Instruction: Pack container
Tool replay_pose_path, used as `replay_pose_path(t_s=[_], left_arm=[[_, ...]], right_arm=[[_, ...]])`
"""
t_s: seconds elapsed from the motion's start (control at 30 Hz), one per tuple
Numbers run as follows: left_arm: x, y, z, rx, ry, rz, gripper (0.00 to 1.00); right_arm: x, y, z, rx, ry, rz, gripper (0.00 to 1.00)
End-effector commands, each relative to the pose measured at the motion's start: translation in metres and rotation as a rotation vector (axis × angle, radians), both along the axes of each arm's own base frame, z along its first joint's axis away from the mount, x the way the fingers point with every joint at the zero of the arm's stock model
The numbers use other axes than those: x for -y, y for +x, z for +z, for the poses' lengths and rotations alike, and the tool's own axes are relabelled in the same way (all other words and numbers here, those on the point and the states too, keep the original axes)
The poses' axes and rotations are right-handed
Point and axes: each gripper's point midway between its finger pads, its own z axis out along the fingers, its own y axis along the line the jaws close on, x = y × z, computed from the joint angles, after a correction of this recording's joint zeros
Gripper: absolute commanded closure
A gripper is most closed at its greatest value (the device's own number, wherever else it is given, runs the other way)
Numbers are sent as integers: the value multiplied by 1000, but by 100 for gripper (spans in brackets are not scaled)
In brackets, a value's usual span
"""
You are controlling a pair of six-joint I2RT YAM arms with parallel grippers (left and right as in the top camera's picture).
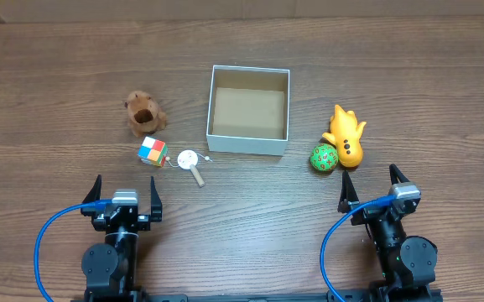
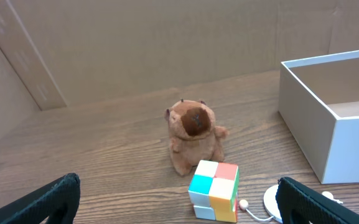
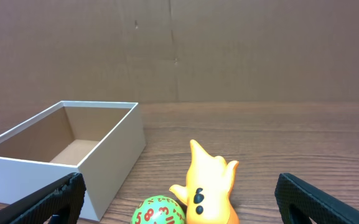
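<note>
- The worktop [image 1: 57,67] is brown wood and carries everything.
- The container [image 1: 247,145] sits at mid-worktop, open side up, with nothing in it. It lies between the two arms, so probably either one can reach it.
- The left end effector [image 1: 126,179] and the right end effector [image 1: 368,176] hang at the near edge. Both have their jaws spread wide and hold nothing, which looks like a ready stance ahead of a first pick.
- The yellow toy [image 1: 345,134] lies right of the container, on the right arm's side.
- The plush [image 1: 144,111] sits upright to the left, well apart from the container.
- The cube [image 1: 152,152] stands just in front of the plush and is likely the left arm's nearest pick.
- The green ball [image 1: 323,158] touches the yellow toy.
- The white disc [image 1: 189,158] lies between the cube and the container.
</note>
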Motion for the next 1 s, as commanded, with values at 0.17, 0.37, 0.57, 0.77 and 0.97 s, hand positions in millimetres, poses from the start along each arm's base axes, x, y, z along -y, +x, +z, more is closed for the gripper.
replay_pose_path(t_s=[0.17, 0.37, 0.57, 0.77, 0.97], left_arm=[[1, 0, 1, 9, 10, -7, 0], [1, 0, 1, 9, 10, -7, 0], [1, 0, 1, 9, 10, -7, 0], [1, 0, 1, 9, 10, -7, 0], [1, 0, 1, 9, 10, -7, 0]], right_arm=[[10, 1, 20, 91, 4, -58, 0], [15, -4, 47, 124, 103, -83, 0], [42, -7, 88, 36, 105, -239, 0], [41, 17, 139, -140, -33, -255, 0], [27, 69, 157, -470, -129, -193, 0]])
